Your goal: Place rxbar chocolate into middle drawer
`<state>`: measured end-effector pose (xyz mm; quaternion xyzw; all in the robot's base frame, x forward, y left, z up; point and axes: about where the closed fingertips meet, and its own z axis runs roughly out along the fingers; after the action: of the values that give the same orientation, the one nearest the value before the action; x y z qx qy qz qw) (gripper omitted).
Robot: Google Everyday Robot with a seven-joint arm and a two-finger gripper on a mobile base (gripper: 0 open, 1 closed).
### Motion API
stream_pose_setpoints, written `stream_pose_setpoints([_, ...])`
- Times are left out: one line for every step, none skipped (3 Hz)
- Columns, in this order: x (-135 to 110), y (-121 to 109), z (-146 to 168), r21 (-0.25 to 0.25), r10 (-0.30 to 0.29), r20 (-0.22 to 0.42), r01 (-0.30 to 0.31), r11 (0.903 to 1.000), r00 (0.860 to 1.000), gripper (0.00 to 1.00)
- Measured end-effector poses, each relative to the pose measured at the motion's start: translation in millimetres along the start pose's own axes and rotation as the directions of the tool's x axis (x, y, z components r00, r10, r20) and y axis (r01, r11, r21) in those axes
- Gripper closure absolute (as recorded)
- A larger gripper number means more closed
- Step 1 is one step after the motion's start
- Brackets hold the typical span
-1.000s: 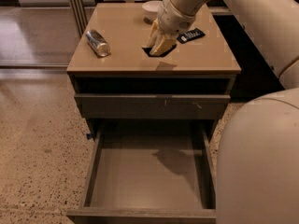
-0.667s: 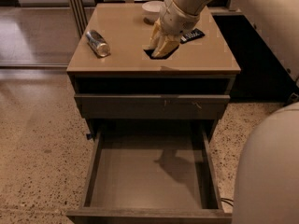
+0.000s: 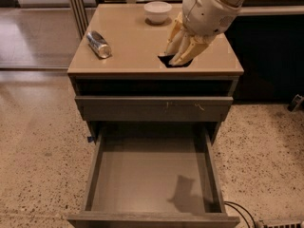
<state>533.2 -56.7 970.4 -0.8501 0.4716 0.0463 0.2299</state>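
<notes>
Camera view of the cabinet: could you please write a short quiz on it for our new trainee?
1. True or false: the rxbar chocolate already lies in the open middle drawer.
2. What lies on its side at the left of the cabinet top? A) a silver can B) a sponge C) an apple
3. Fill in: the gripper is holding up the rxbar chocolate, right of centre, near the cabinet top's ___ edge.
Key: 1 false: the middle drawer holds nothing and the rxbar chocolate is in the gripper. 2 A. 3 front.
</notes>
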Motion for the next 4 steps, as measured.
stream_pose_setpoints([-34,33,-29,0.047,-0.058,0.081,0.055,0.9974,0.995,1.00])
stream_pose_setpoints([-41,56,-17,0.062,-0.129,0.121,0.122,0.9906,0.984,1.00])
stream_pose_setpoints([-31,68,23,0.044,-0.153,0.129,0.149,0.9879,0.980,1.00])
stream_pose_setpoints([-20,79,69,0.030,-0.141,0.122,0.139,0.9899,0.982,1.00])
